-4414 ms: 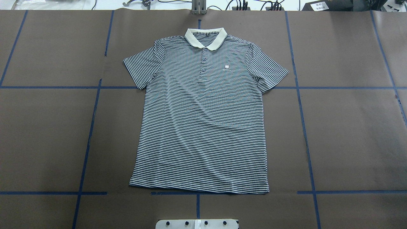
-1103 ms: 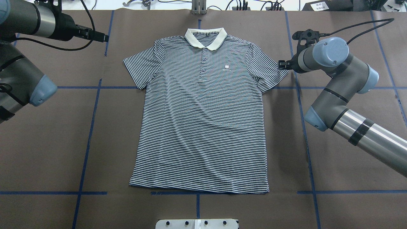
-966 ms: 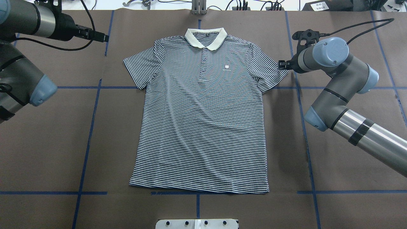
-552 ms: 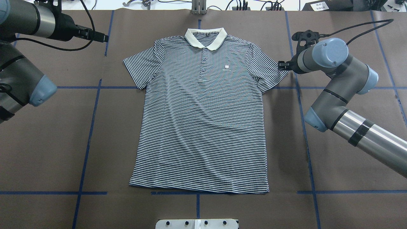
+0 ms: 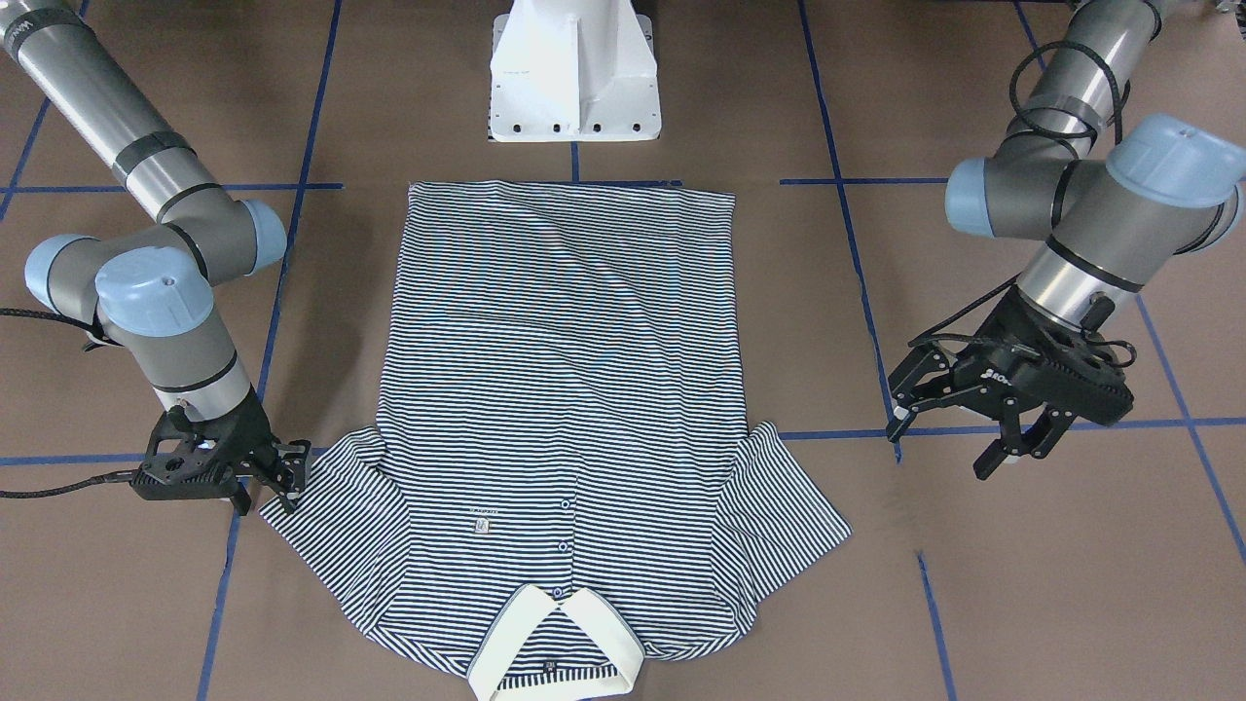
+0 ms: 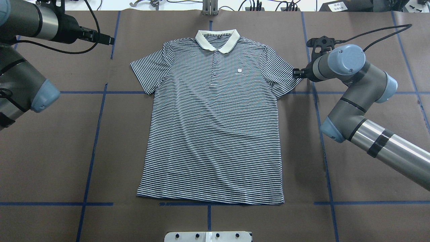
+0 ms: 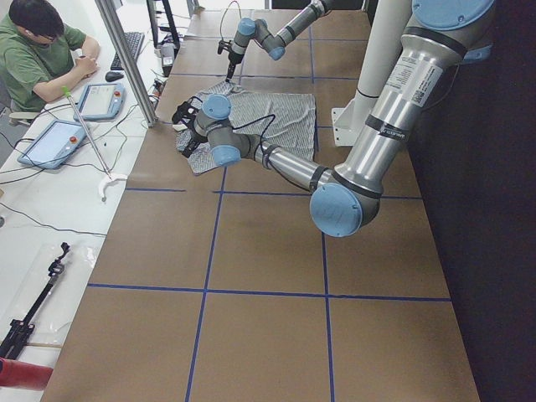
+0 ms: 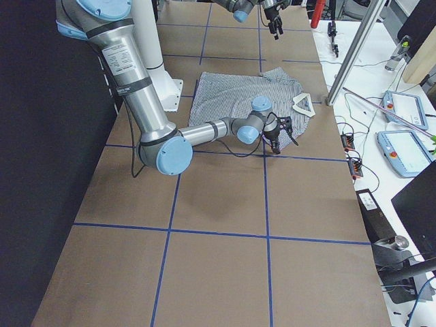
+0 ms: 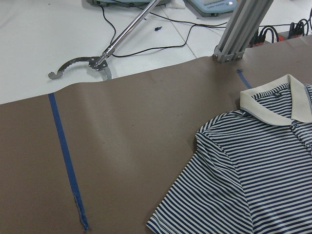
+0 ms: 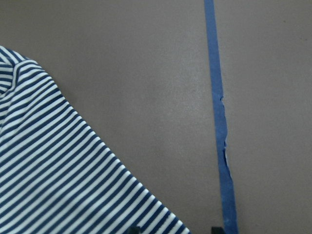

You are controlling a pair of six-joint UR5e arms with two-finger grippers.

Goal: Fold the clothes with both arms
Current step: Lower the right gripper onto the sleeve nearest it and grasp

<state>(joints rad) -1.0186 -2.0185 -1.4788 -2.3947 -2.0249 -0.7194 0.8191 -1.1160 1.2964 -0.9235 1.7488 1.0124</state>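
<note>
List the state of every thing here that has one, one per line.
Navy-and-white striped polo shirt: spread flat, front up, unfolded.
Cream collar: turned down, lying flat.
Left black hand: open, empty, raised off the brown table, clear of the shirt.
Right black hand: open, low at a sleeve tip.

**Surroundings, table and bench**

Brown paper cover [image 6: 50, 151] spans the table and is marked into squares by blue tape lines [image 6: 96, 134]. White pedestal [image 5: 574, 73] stands at the middle of the near edge. A white bench [image 9: 39, 44] runs along the far edge, with an aluminium post [image 7: 126, 59] standing where the two meet. On the bench: two tablets [image 7: 52, 142], a keyboard [image 7: 131, 50], a mouse [image 7: 115, 76] and a metal grabber stick [image 9: 122, 36]. A person in a green shirt [image 7: 38, 54] sits at the bench.
</note>
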